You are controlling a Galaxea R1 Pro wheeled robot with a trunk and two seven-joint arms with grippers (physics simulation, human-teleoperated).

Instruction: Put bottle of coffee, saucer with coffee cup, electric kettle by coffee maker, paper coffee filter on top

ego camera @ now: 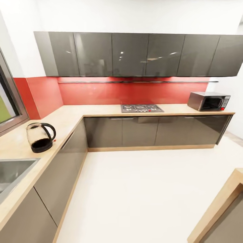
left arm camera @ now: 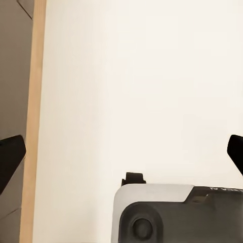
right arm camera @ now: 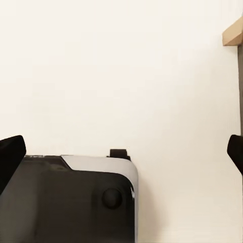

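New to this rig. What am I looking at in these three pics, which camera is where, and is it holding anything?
These are simulator renders from a wheeled two-armed robot. The big picture comes from its head camera, looking down over an L-shaped kitchen: the kitchen countertop carries the electric kettle near a steel sink, with a gas hob and a microwave further along. The two small pictures come from cameras on the wrists, pointing down at the pale floor and the robot's own base. The left claw and right claw show as dark fingertips at the picture edges, spread wide, with nothing between them.
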